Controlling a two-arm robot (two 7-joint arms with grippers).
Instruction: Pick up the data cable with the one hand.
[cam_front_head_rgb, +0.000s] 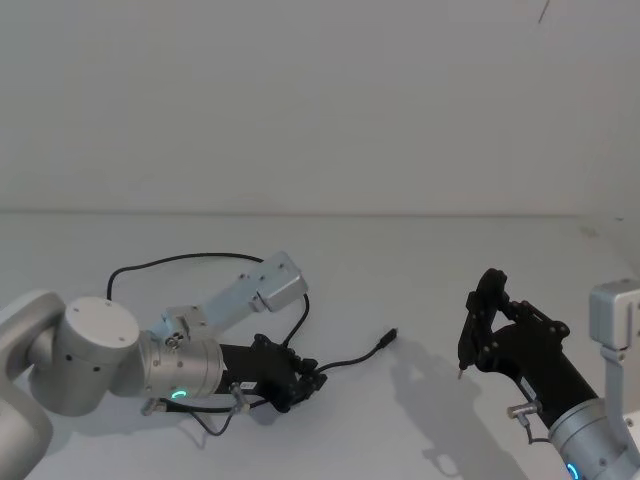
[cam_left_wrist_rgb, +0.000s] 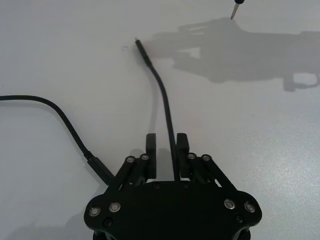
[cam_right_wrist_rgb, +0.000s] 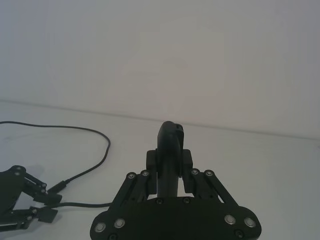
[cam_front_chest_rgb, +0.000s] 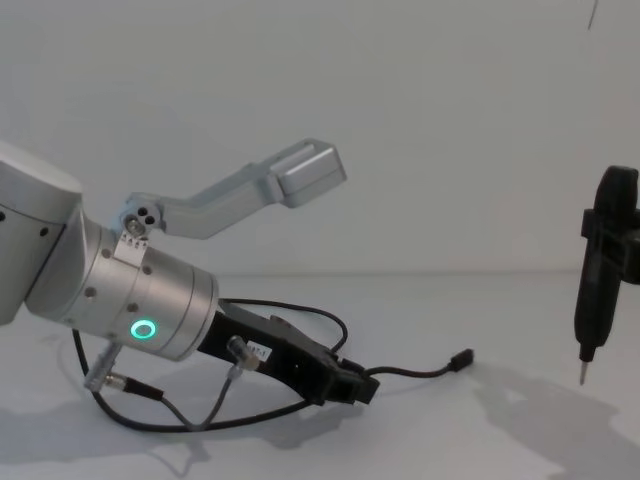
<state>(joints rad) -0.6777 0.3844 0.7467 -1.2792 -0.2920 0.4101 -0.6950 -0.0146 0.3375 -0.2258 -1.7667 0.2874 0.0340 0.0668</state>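
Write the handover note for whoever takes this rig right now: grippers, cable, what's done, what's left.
Left gripper: open, low over the table, one finger on either side of the data cable.
Right gripper: shut on a slim pointed tool, held upright above the table on the right, apart from the cable.
Cable: loops across the table, with one plug free ahead of the left gripper.
Done: left gripper lined up around the cable.
Left: close on the cable and lift it.
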